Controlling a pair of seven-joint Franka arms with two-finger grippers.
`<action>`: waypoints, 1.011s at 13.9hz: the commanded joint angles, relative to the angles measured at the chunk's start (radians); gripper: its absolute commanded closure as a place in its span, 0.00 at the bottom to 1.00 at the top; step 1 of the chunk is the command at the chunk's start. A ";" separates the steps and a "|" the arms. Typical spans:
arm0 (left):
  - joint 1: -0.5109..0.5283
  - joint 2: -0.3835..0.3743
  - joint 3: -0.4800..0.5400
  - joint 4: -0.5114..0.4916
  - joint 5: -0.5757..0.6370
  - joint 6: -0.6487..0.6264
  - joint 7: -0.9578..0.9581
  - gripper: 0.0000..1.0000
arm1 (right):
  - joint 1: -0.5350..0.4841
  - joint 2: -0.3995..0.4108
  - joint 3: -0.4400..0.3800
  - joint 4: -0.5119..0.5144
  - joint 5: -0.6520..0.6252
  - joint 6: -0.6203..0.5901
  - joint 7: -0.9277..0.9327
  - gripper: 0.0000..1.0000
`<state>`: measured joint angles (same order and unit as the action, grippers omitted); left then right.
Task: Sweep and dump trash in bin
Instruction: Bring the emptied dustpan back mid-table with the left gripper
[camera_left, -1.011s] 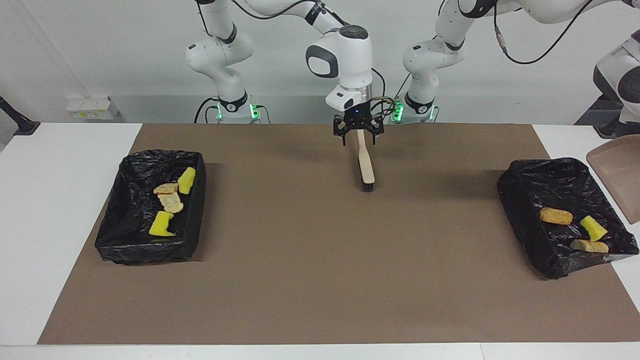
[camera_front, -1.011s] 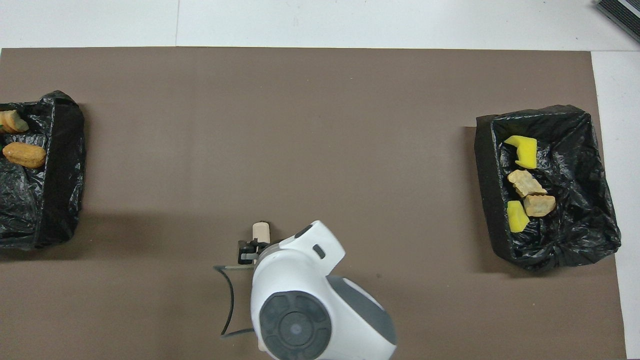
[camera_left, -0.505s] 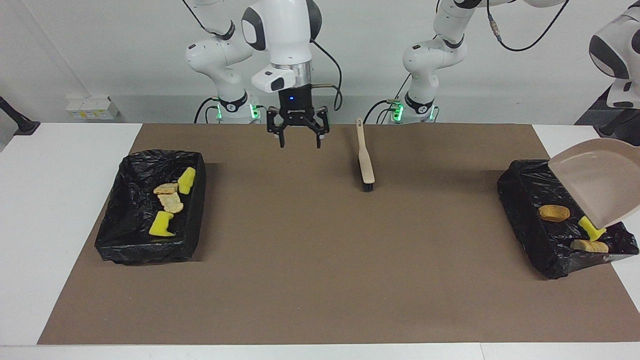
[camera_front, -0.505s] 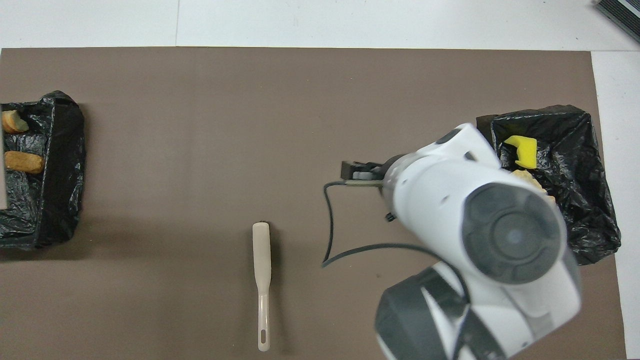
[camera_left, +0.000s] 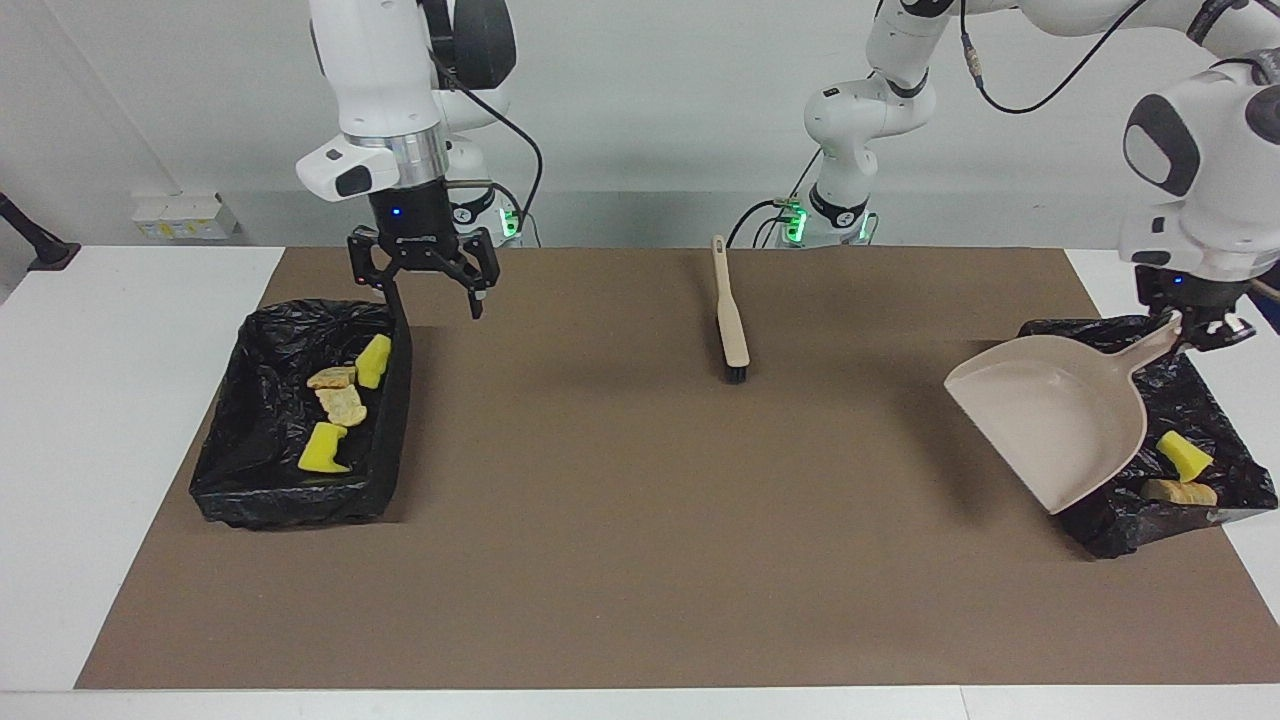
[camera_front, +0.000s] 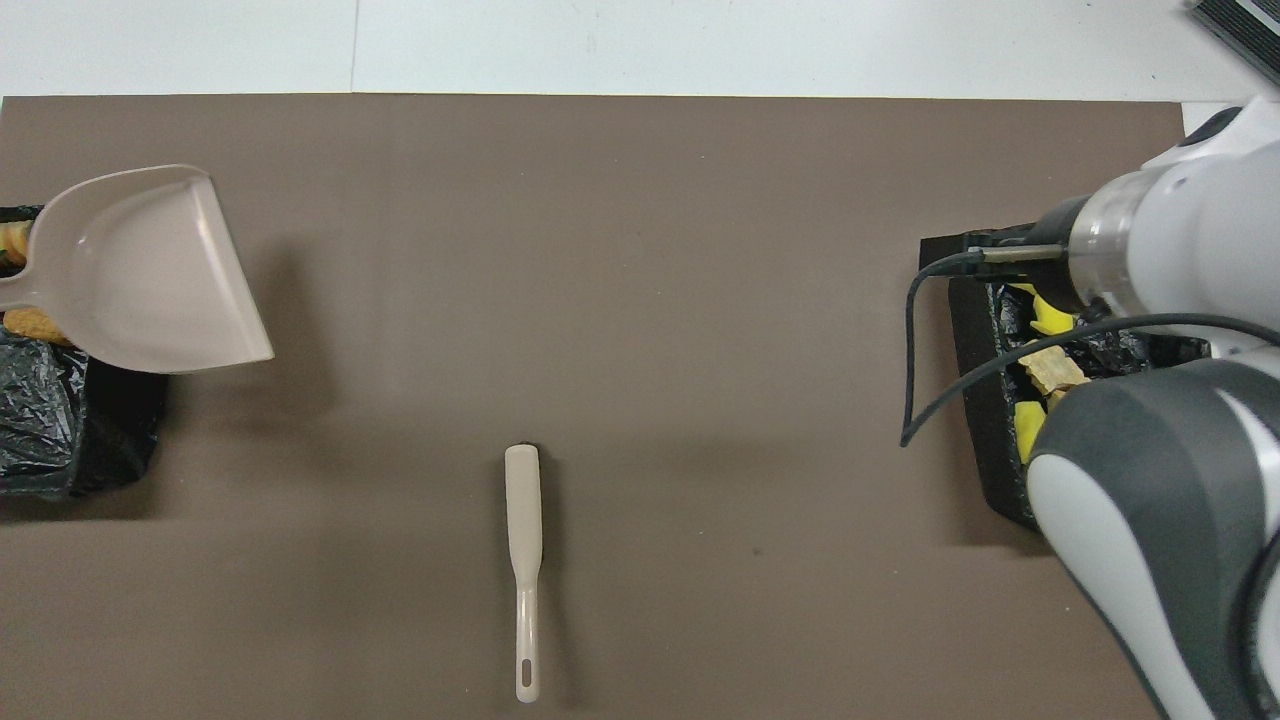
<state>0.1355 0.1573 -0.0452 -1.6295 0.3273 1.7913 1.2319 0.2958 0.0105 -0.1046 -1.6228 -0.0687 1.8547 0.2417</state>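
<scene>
Left gripper (camera_left: 1198, 328) clamped on beige dustpan (camera_left: 1050, 420) handle, over bin (camera_left: 1200, 400) at 3 o'clock in facing view. Right gripper (camera_left: 432, 300) spread wide, empty, over bin (camera_left: 260, 440) at 9 o'clock. Trash (camera_left: 340, 405) inside both bins. Brush (camera_left: 731, 320) flat on mat, centre. No readable writing.

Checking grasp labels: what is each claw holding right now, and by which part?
Left claw: shut on the beige plastic dustpan, by its handle's end. Right claw: open, holding nothing.

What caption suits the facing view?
Left gripper holds dustpan over one bin; open right gripper hovers by the other bin.
</scene>
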 joint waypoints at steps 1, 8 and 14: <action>-0.075 -0.015 0.013 -0.065 -0.062 0.040 -0.234 1.00 | -0.052 0.094 0.017 0.183 0.018 -0.150 -0.079 0.00; -0.353 0.071 0.013 -0.124 -0.203 0.156 -1.035 1.00 | -0.205 -0.035 0.128 0.178 0.027 -0.385 -0.121 0.00; -0.545 0.151 0.013 -0.125 -0.325 0.298 -1.440 1.00 | -0.242 -0.083 0.135 0.123 0.056 -0.436 -0.119 0.00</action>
<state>-0.3672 0.3029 -0.0537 -1.7376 0.0584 2.0360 -0.1312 0.0951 -0.0664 0.0101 -1.4672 -0.0459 1.4125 0.1528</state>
